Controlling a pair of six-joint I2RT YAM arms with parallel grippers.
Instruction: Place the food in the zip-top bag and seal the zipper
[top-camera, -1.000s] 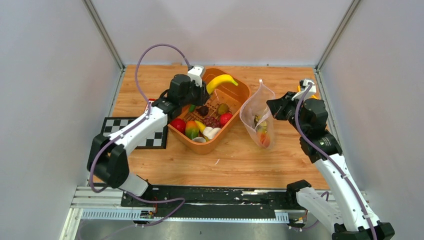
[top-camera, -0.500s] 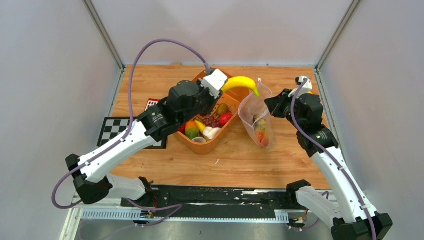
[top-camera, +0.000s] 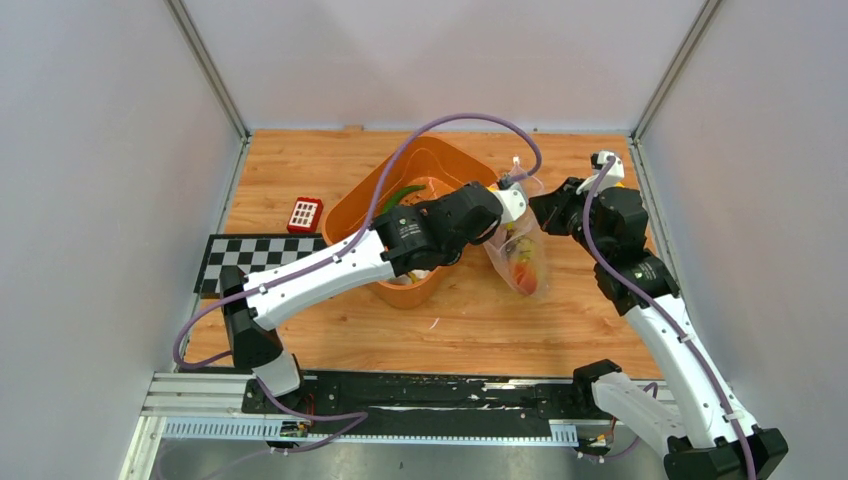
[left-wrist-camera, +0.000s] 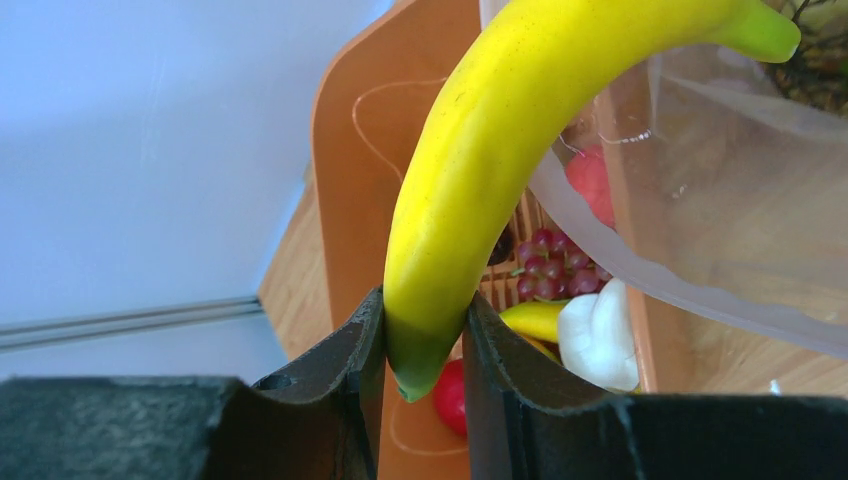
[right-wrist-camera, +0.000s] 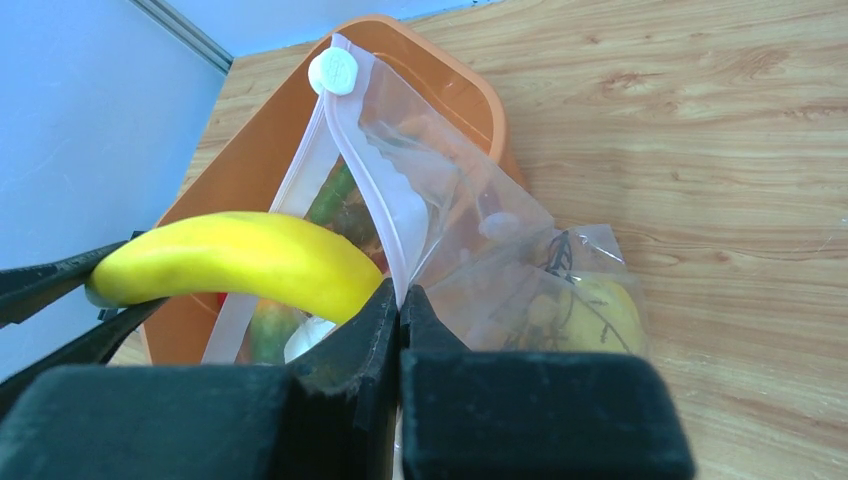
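While left tool (left-wrist-camera: 425, 340) clamps banana (left-wrist-camera: 500, 150), right tool (right-wrist-camera: 400, 300) pinches bag (right-wrist-camera: 470, 230) beside orange basket (right-wrist-camera: 250, 140).

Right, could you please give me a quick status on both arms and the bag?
Left fingers shut on curved yellow toy banana, tip at clear plastic zip-top bag's mouth. Right fingers pinching bag's rim. Nothing blocking seen.

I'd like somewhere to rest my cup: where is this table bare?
Bare wood: the near strip between the orange basket and the black rail, and the far-left corner behind the small red block. Crowded mid-table around basket and bag.
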